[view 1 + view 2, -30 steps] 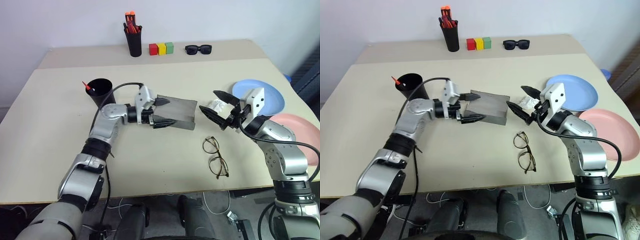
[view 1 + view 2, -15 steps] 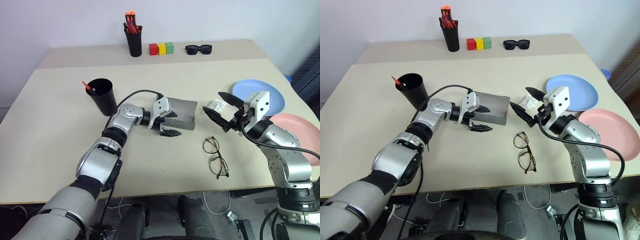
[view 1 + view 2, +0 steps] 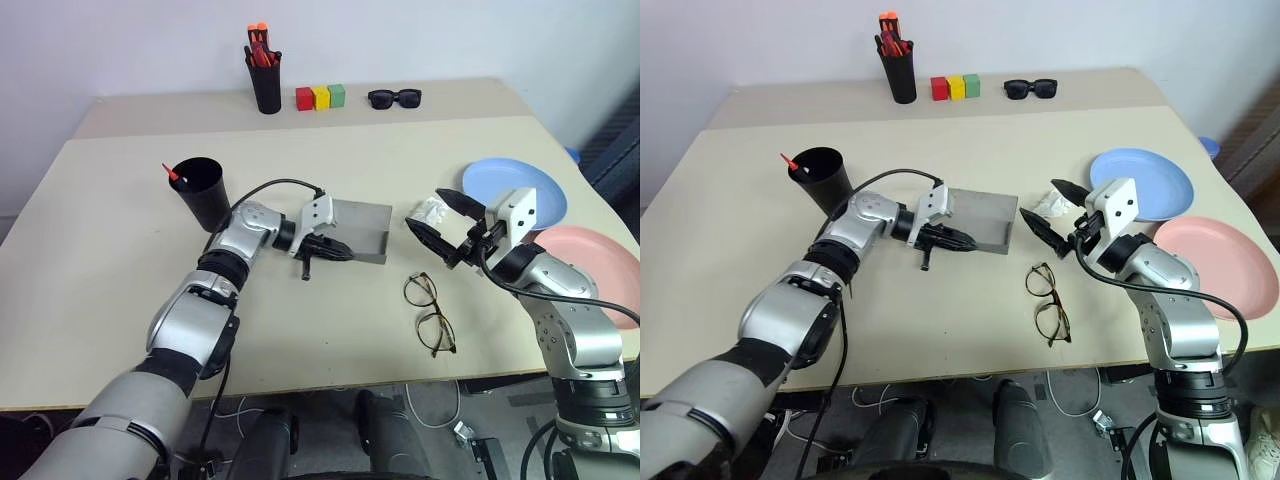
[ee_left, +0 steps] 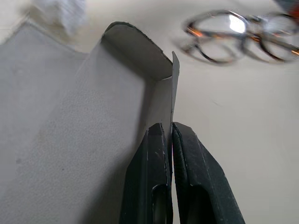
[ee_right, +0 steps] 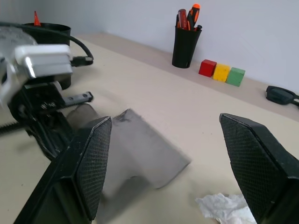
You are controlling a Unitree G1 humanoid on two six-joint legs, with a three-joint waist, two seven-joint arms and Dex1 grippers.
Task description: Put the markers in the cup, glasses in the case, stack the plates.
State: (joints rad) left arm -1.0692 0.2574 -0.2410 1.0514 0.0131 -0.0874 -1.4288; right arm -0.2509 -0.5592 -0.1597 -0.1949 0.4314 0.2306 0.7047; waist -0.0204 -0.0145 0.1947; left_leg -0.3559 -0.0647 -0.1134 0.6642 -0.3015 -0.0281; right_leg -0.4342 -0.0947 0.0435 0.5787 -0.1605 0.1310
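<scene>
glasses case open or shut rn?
Open. The grey case lies spread on the table, its inside bare; the left gripper is shut on its thin side flap. The glasses lie outside it.

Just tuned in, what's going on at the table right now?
The left pincer is shut on the near wall of the open grey case. The right pincer hangs open above the table beside it. The glasses lie on the table outside the case, and the blue plate and pink plate are unstacked.

Lab: cluttered table, plain wall
</scene>
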